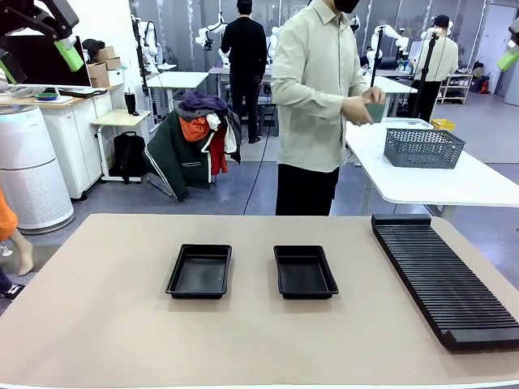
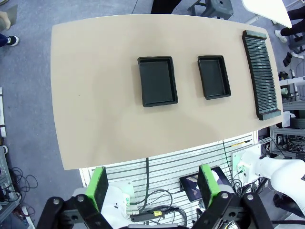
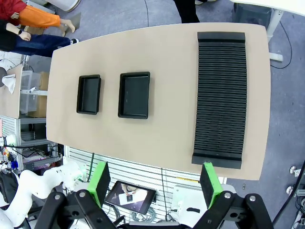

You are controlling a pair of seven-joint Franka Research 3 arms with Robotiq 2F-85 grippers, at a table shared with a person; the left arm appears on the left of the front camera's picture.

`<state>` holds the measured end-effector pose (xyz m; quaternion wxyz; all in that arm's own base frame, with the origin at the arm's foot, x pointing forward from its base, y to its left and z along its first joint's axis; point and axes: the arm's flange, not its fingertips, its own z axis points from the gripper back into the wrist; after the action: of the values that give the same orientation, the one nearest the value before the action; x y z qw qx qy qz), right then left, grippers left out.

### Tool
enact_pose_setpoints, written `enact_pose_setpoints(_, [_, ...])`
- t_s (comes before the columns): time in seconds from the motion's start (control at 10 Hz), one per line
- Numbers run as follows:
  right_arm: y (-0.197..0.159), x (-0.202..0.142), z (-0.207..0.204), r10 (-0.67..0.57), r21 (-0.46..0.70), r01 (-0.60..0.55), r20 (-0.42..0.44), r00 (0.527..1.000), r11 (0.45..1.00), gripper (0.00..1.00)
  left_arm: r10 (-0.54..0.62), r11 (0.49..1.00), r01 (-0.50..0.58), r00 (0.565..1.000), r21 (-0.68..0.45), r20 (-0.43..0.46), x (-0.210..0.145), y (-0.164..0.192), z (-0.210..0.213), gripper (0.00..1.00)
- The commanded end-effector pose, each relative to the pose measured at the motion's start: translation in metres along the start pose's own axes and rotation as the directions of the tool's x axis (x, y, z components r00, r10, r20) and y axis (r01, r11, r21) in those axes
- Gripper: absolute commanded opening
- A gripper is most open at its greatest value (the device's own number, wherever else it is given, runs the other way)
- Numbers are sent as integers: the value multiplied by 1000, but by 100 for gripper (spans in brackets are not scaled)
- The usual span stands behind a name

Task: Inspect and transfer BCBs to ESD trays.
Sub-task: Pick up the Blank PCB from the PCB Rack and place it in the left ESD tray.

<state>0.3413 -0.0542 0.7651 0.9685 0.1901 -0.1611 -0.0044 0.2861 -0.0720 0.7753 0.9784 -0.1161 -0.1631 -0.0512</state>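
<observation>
A long ribbed rack [image 1: 444, 279] lies along the right edge of the bench [image 1: 105, 324]. Mid-bench, the left ESD tray [image 1: 199, 272] and right ESD tray [image 1: 305, 272] have bare floors. Beyond the far edge, a person's hand [image 1: 357, 109] holds a green BCB [image 1: 375, 112]. The left gripper [image 2: 153, 187] and right gripper [image 3: 156, 185] hang high, fingers released.

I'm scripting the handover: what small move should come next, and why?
Probably just wait: the small flat green board is in the person's hands beyond the table, both shallow black plastic trays lie empty, and the left gripper and right gripper hang open high above.
</observation>
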Motion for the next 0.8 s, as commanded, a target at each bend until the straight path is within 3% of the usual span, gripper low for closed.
enact_pose_setpoints(0.0, [0,0,0,0,0,0,0,1000,1000,100,5,1000,-5,1000,1,-1,0,2,0,100])
enact_pose_setpoints(0.7, [0,0,0,0,0,0,0,1000,1000,100,5,1000,-5,1000,1,-1,0,2,0,100])
